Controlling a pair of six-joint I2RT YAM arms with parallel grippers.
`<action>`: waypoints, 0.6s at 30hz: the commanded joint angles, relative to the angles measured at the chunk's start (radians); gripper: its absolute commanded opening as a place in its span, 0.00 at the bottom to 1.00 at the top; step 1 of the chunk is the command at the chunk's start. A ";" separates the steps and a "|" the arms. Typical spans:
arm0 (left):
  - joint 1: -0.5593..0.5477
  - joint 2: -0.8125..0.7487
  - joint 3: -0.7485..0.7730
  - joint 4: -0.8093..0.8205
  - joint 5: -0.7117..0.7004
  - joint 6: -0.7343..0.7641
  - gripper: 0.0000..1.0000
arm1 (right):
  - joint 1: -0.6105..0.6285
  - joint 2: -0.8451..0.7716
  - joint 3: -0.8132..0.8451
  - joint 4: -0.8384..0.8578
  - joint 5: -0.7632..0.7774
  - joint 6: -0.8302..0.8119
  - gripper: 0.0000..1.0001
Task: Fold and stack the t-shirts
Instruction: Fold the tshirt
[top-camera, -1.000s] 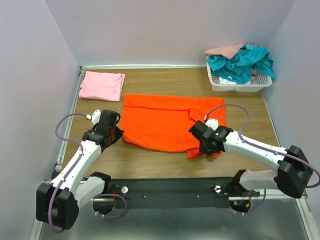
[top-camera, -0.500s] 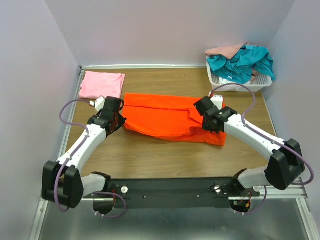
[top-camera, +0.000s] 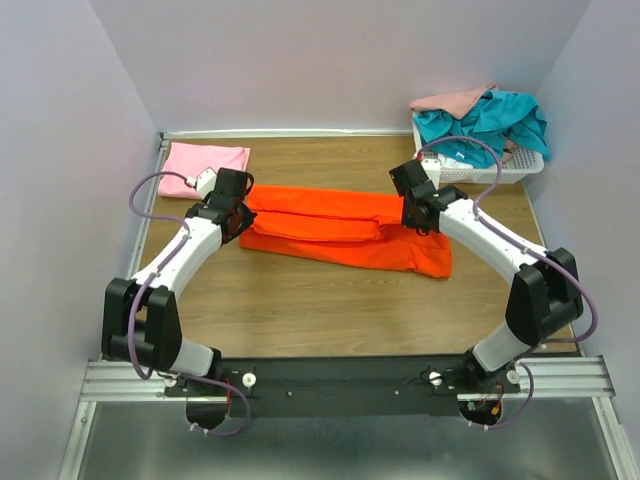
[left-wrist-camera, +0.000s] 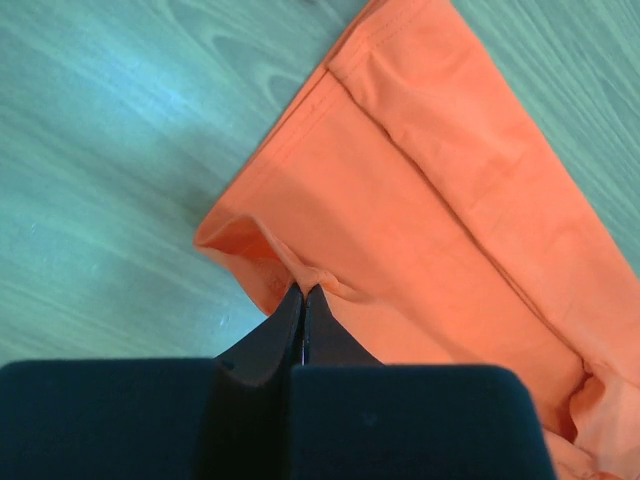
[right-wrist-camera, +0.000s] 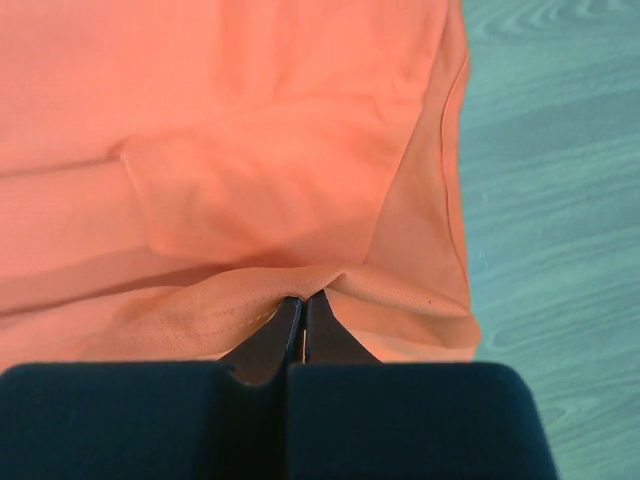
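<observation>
The bright orange cloth t-shirt (top-camera: 340, 232) lies folded into a long band on the wooden table (top-camera: 300, 300) (lengthwise) — left gripper (left-wrist-camera: 303, 298) and right gripper (right-wrist-camera: 303, 303) each clamped on its edge.

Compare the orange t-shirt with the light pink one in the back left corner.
The orange t-shirt is bright and lies as a long, partly folded band across mid-table; the light pink t-shirt is pale and folded into a compact rectangle. The orange one is pinched at its ends by the left gripper and right gripper; the pink one is untouched. Both lie on the wooden table.
</observation>
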 joint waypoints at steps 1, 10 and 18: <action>0.019 0.060 0.050 0.010 -0.050 0.026 0.00 | -0.035 0.055 0.067 0.046 -0.003 -0.058 0.00; 0.050 0.201 0.117 0.057 -0.033 0.050 0.00 | -0.086 0.182 0.156 0.082 -0.042 -0.116 0.00; 0.061 0.315 0.174 0.080 -0.034 0.067 0.04 | -0.107 0.339 0.274 0.123 -0.043 -0.183 0.01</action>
